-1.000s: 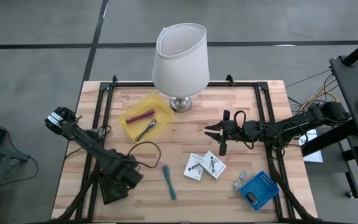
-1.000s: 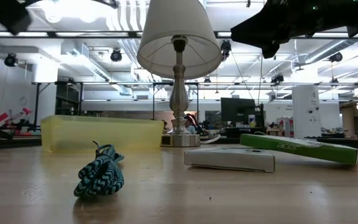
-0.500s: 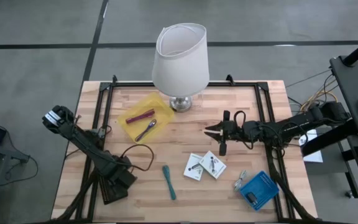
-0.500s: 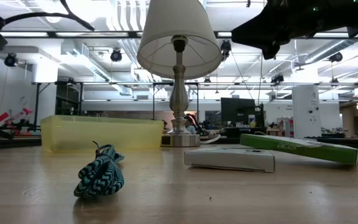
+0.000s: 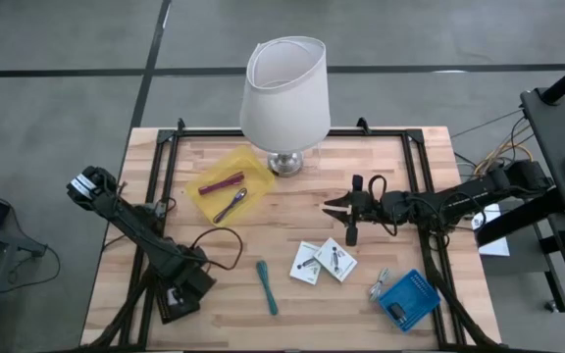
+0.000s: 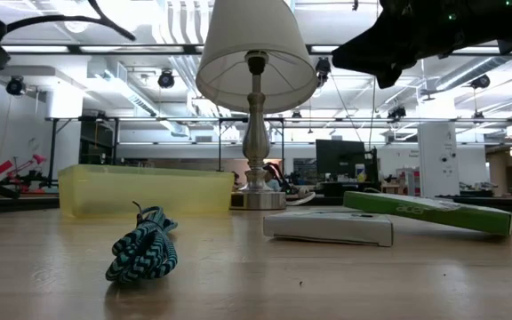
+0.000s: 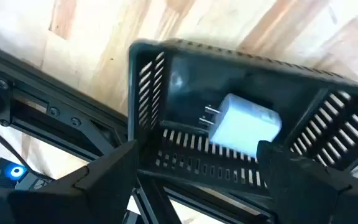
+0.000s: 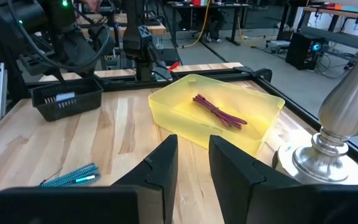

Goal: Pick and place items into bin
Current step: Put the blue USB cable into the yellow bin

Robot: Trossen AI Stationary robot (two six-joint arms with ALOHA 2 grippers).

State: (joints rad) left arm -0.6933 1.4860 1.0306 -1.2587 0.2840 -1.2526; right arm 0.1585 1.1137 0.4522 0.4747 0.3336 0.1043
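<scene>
My left gripper [image 5: 182, 284] hovers open over a black mesh basket [image 7: 166, 68] at the table's near left; a white plug charger [image 7: 244, 124] lies inside it. My right gripper [image 5: 341, 218] hangs mostly closed and empty above the table's middle right, its fingers [image 8: 163, 162] pointing toward the yellow bin [image 8: 216, 112]. That bin [image 5: 229, 188] holds a magenta bundled cord and a spoon [image 5: 231, 204]. A teal braided cord [image 5: 266, 284] and two white printed cards [image 5: 309, 263] [image 5: 336, 259] lie flat on the wood.
A big white lamp [image 5: 284, 93] stands by its metal foot at the far middle. A blue box [image 5: 408, 299] and a small metal clip [image 5: 379, 284] lie at the near right. A dark cable loops out from the left arm. Black rails [image 5: 425, 196] frame the table.
My left gripper has shifted a little toward the table's near left corner, ending over the black basket. The items on the table lie where they were.
</scene>
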